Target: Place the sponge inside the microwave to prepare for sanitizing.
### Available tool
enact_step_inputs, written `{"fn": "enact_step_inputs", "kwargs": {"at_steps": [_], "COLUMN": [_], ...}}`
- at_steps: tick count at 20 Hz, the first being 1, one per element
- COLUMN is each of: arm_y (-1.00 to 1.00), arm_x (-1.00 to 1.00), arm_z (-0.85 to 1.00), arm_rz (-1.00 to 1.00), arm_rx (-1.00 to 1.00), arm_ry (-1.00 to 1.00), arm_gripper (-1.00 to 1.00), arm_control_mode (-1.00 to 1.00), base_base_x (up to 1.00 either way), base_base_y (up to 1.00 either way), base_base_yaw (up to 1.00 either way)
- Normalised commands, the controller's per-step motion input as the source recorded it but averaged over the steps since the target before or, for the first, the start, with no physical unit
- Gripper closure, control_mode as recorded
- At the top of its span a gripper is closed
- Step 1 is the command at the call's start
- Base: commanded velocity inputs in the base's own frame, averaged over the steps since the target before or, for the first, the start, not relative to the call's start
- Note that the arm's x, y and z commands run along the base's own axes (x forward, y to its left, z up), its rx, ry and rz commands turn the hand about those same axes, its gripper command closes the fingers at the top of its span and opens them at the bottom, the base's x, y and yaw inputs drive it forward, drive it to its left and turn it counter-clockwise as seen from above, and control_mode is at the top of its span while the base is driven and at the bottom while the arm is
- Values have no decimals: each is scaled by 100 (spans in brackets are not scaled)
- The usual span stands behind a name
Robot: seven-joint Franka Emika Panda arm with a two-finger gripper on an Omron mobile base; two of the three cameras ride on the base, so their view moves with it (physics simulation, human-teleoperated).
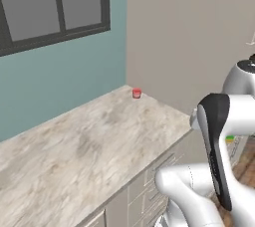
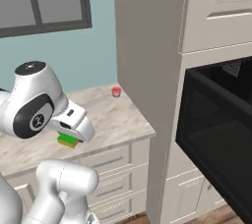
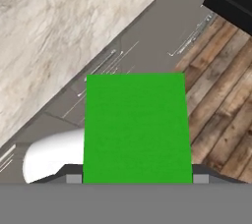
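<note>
Sponge (image 3: 137, 127) gripped, filling the hand view's centre.
Gripper (image 2: 74, 134) half-closed on it beside the counter (image 2: 118, 120) edge; microwave (image 2: 216, 134) at right.

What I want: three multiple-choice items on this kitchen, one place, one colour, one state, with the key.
1. Where is the tiny red cup?
A. back corner of the marbled stone counter
B. wooden floor
C. window sill
2. The flat rectangular sponge has a top that is?
A. blue
B. bright green
C. white
3. The sponge is?
A. beside the cup
B. inside the black microwave
C. held in the pincer, off the counter
Key: 1 A, it stands where counter meets wall; 2 B, the hand view shows green; 3 C, cabinet fronts and floor lie beneath it.
</note>
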Motion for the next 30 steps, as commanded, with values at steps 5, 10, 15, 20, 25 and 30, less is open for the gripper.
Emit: {"fn": "enact_step_inputs", "kwargs": {"at_steps": [5, 10, 15, 20, 25, 30], "arm_y": [0, 0, 0, 0, 0, 0], "arm_x": [0, 0, 0, 0, 0, 0], "arm_z": [0, 0, 0, 0, 0, 0], "arm_rz": [0, 0, 0, 0, 0, 0], "arm_rx": [0, 0, 0, 0, 0, 0], "arm_ry": [0, 0, 0, 0, 0, 0], "arm_gripper": [100, 100, 100, 100, 100, 100], "arm_control_mode": [100, 100, 100, 100, 100, 100], "base_base_x": [-25, -40, -22, -15, -23, -18], "base_base_y": [0, 0, -7, -23, -33, -57], "base_base_yaw": [-29, -36, -39, -39, -38, -37]}}
